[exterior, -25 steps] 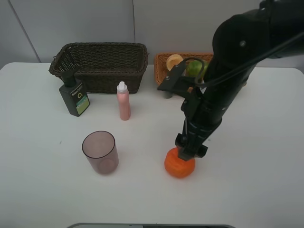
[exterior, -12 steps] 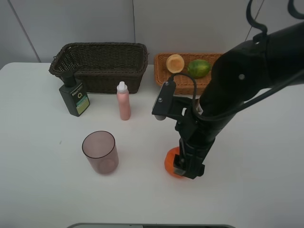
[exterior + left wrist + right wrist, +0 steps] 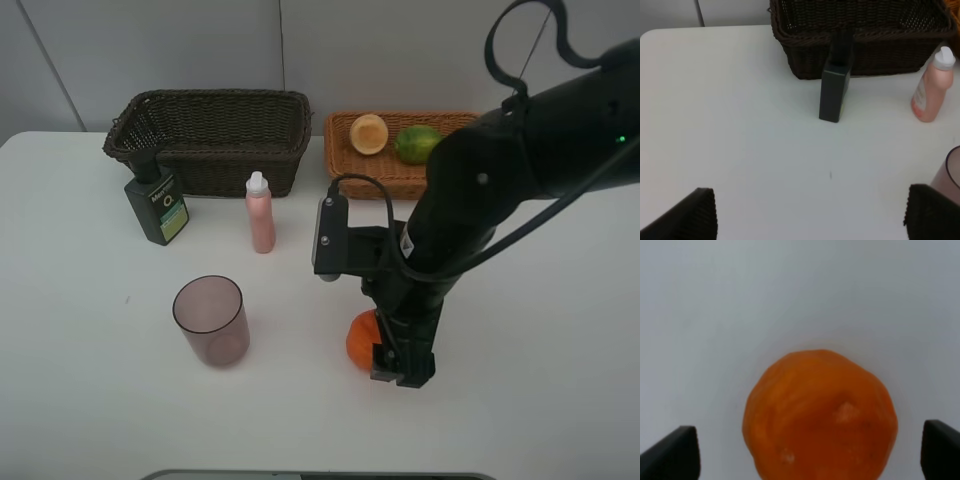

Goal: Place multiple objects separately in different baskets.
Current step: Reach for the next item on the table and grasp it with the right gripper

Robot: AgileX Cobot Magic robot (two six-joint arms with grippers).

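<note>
The orange fruit (image 3: 361, 338) lies on the white table, front centre. My right gripper (image 3: 401, 366) is open and down over it; in the right wrist view the orange (image 3: 820, 412) sits between the two fingertips (image 3: 671, 452), not clamped. The peach-like fruit (image 3: 368, 133) and green fruit (image 3: 418, 144) lie in the light tan basket (image 3: 340, 150). The dark brown basket (image 3: 210, 135) looks empty. The pump bottle (image 3: 158, 205), pink bottle (image 3: 260, 213) and mauve cup (image 3: 210, 320) stand on the table. My left gripper (image 3: 810, 220) is open and empty, facing the pump bottle (image 3: 836, 87).
The right arm (image 3: 470, 210) spans from the back right toward the table's middle, in front of the tan basket. The pink bottle (image 3: 932, 87) and cup rim (image 3: 952, 172) stand to one side of the left gripper's view. The dark basket (image 3: 860, 30) is behind the pump bottle.
My right arm has lowered and shifted toward the front, bringing the open gripper down around the orange and uncovering the tan basket. The orange has not moved.
</note>
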